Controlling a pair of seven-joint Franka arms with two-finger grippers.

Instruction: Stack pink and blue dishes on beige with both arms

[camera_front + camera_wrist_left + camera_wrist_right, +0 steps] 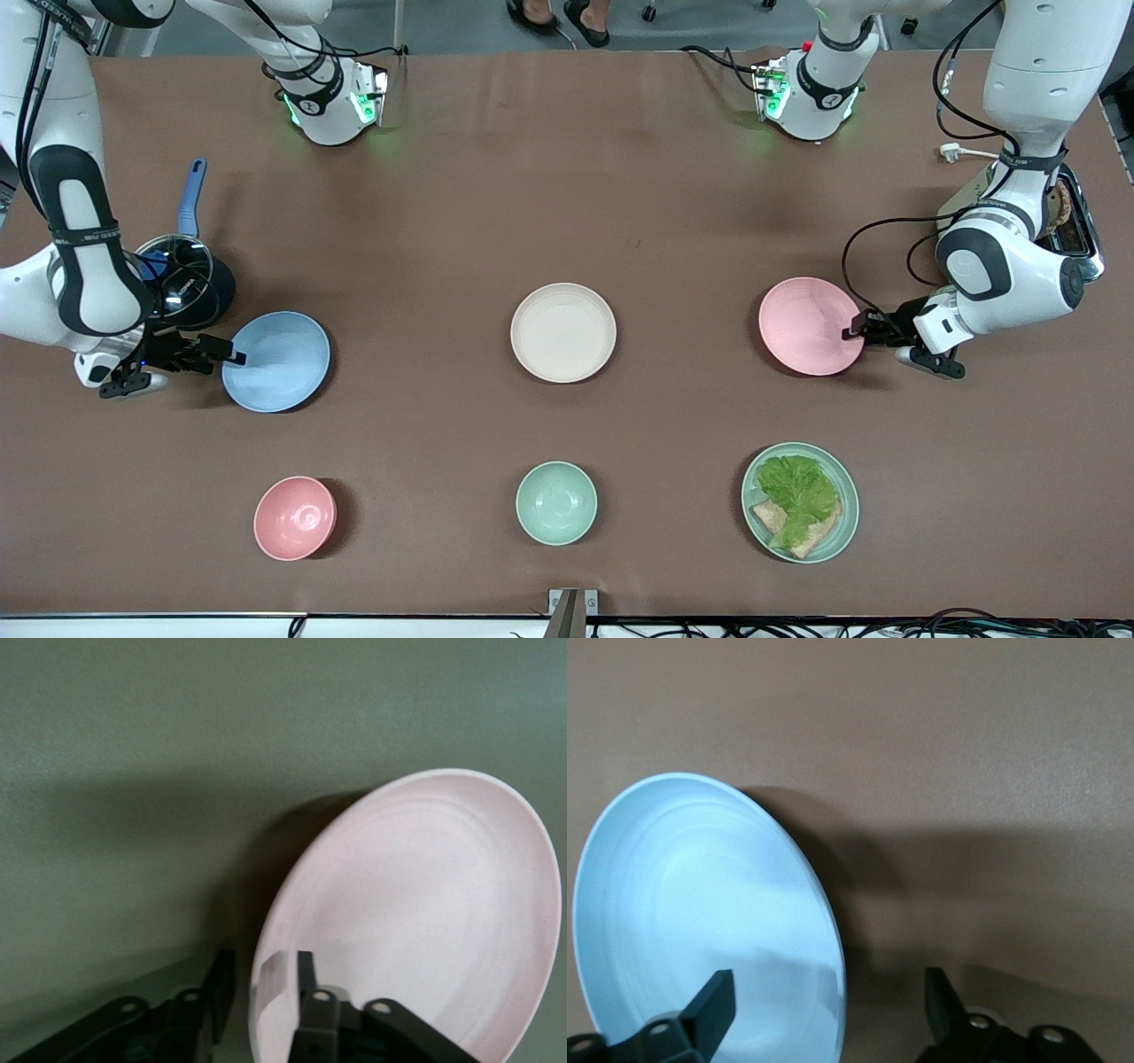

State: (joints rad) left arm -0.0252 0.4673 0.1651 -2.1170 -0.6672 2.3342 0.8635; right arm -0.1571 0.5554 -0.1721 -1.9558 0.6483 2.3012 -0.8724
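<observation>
At the centre of the front view, the beige plate lies bare on the brown table, nothing stacked on it. Item, pink plate: level with the beige one, toward my left arm's end, flat on the table. Item, my left gripper: low at that plate's edge, jaws set narrow astride the rim, one finger inside the dish and the other outside with a thin dark gap beside it; not clamped as far as I can see. Item, blue plate: toward my right arm's end, slightly lower in the frame than the beige plate, also flat. Item, my right gripper: at the blue plate's rim, jaws wide, one finger over the inside of the dish, the other well clear outside it. Item, lower part of the frame, nearer the camera: a small pink bowl, a small green bowl, a green plate bearing lettuce and bread. Item, a lidded pan with a blue handle, just above the blue plate in the frame, partly hidden by my right arm.
</observation>
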